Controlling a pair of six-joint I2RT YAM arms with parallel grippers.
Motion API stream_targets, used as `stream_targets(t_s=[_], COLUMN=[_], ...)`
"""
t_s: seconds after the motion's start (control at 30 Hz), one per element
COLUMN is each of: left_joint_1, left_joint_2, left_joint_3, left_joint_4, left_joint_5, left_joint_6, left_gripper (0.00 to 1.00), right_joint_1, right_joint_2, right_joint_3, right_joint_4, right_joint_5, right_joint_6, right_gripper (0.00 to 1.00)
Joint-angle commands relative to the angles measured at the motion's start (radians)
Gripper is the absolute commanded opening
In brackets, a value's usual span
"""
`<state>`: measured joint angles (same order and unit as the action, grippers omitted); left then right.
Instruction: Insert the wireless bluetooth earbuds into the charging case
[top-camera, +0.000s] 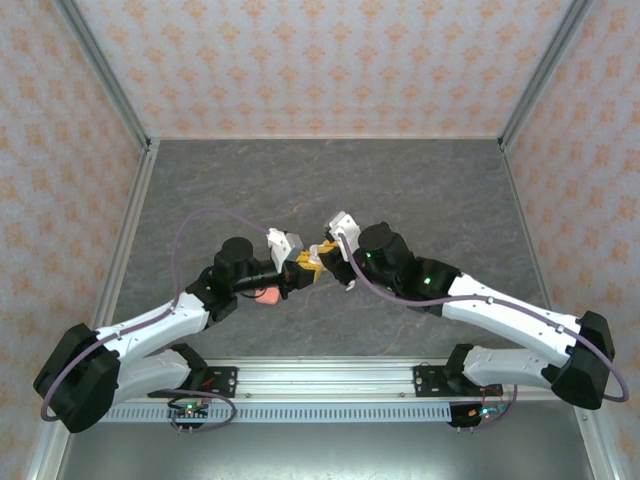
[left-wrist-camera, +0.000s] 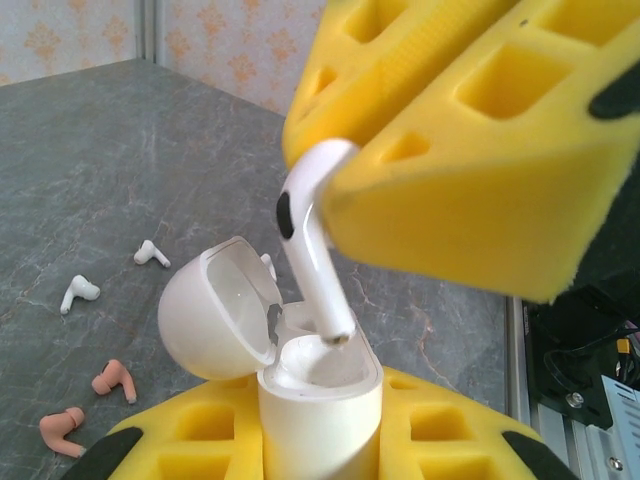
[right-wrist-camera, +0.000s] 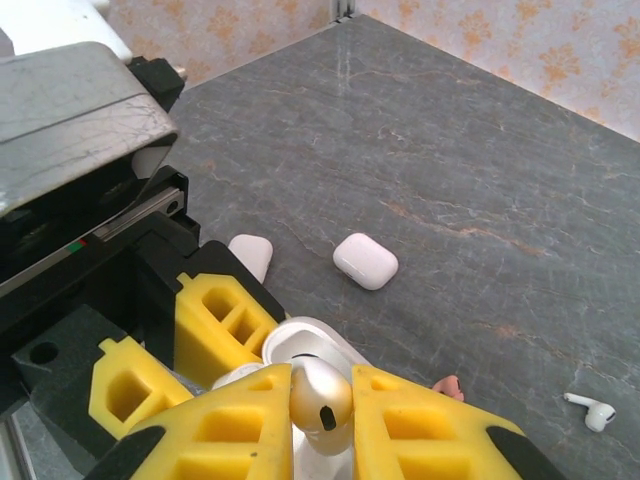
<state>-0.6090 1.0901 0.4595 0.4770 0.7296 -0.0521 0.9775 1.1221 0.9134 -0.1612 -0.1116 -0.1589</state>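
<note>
My left gripper (left-wrist-camera: 320, 445) is shut on an open white charging case (left-wrist-camera: 320, 400), held upright with its lid (left-wrist-camera: 215, 310) swung back to the left. My right gripper (right-wrist-camera: 322, 412) is shut on a white earbud (right-wrist-camera: 322, 398), pinched by the head between its yellow fingers (right-wrist-camera: 420, 430). The earbud (left-wrist-camera: 312, 240) hangs tilted, stem down, and its tip sits at the mouth of a well in the case. From above, both grippers meet mid-table, left gripper (top-camera: 293, 268) against right gripper (top-camera: 325, 255).
Two closed white cases (right-wrist-camera: 365, 260) (right-wrist-camera: 250, 255) lie on the grey table. Loose earbuds lie around: two white earbuds (left-wrist-camera: 150, 253) (left-wrist-camera: 78, 293) and two pink earbuds (left-wrist-camera: 113, 380) (left-wrist-camera: 60, 425), plus a white earbud (right-wrist-camera: 590, 410). Patterned walls enclose the table.
</note>
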Motion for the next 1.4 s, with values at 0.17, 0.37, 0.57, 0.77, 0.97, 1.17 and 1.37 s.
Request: stream_targets(t_s=[0.17,0.37,0.57,0.77,0.97,1.17,1.37], left_joint_1=[-0.012,-0.012,-0.012,-0.012,-0.012,-0.012,-0.012], left_joint_2=[0.006,0.007,-0.004,-0.006,-0.014,-0.019,-0.019], left_joint_3=[0.036,0.034,0.033,0.031,0.030,0.027,0.028], left_joint_4=[0.045,0.043,0.038,0.035,0.034,0.031,0.030], left_joint_5=[0.027,0.027,0.024,0.024,0.024,0.022,0.022], left_joint_6=[0.030,0.030,0.030,0.031,0.030,0.030,0.032], left_gripper=[0.00,0.00,0.00,0.00,0.00,0.00,0.00], right_joint_1=[0.007,0.007,0.007,0.007,0.006,0.007,0.006], right_joint_2=[0.010,0.019,0.013,0.015,0.028,0.025,0.027], right_joint_3=[0.017,0.018,0.001,-0.006,-0.005,-0.011,-0.013], right_joint_4=[0.029,0.009,-0.006,-0.001,-0.011,-0.006,0.010], right_joint_5=[0.012,0.007,0.030,0.009,-0.004,0.052,-0.048], right_joint_6=[0.005,0.006,0.008,0.026,0.033,0.039,0.048], right_gripper=[0.17,0.17,0.17,0.17,0.18,0.18,0.18])
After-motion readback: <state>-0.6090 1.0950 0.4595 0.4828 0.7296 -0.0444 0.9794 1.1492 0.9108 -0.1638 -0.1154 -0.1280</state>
